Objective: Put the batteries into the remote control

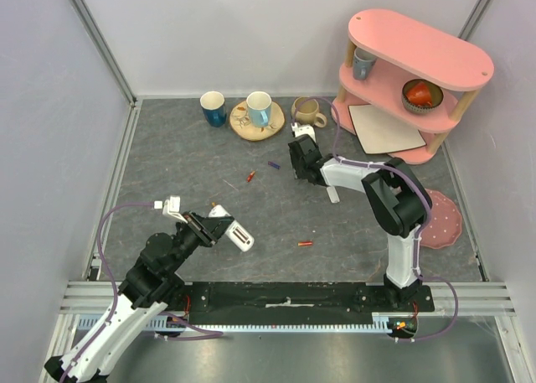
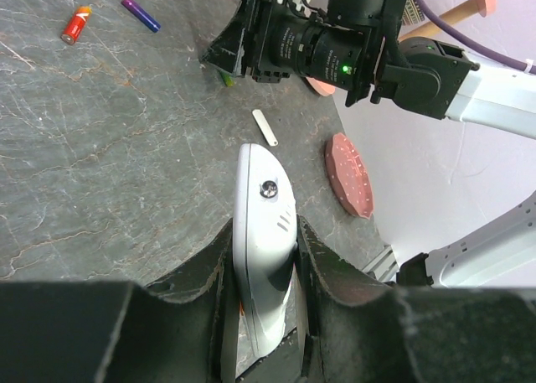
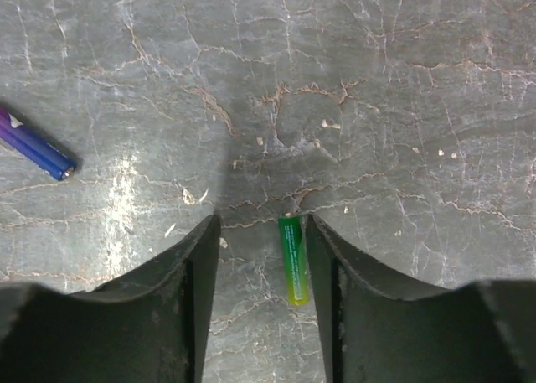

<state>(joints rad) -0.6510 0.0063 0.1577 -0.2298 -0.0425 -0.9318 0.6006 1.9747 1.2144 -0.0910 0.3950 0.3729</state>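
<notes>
My left jaws are clamped on the remote control [image 2: 264, 249], pinching its slim white body by the two long sides. My right jaws stand parted, pointing down at the desk [image 3: 377, 106]. A green battery [image 3: 292, 260] lies flat between them, not gripped, and a purple battery [image 3: 38, 148] lies well off to one side.

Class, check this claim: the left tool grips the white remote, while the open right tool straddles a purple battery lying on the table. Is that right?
Not quite. Between the fingers of the right tool lies the green battery, not a purple one. The purple battery lies apart, off to the left, as the right wrist view shows. The rest stands: the left tool does grip the white remote.
</notes>
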